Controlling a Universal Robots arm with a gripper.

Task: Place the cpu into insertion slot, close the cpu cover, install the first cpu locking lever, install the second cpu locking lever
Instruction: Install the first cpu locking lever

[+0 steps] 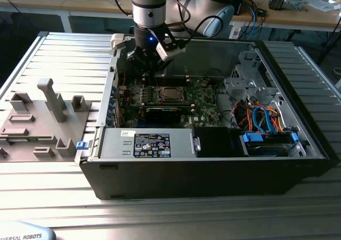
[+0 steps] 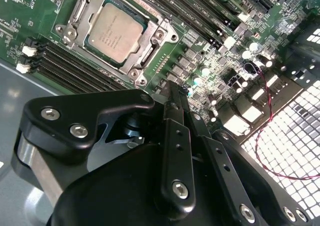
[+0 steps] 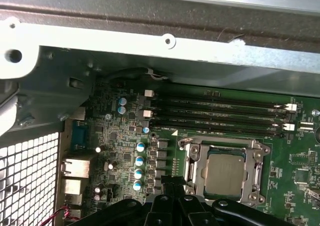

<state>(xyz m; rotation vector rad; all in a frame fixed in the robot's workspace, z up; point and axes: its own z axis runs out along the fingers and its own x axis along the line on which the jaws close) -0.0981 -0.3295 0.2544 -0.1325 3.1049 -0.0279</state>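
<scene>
One silver-grey square cpu point(image 2: 115, 27), seated under cpu cover point(image 2: 150, 45)

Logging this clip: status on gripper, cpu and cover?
Gripper shut, empty, above board. Cpu seated in slot, cpu cover closed over it. Nothing in the way.

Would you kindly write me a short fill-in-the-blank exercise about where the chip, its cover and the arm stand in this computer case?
1. The cpu lies in its socket on the ____ motherboard.
2. The cpu cover is a silvery frame lying ____ around the chip.
3. The gripper hangs over the board ____ the socket, not on it.
4. The gripper holds ____.

Missing words: green; flat; beside; nothing
</scene>
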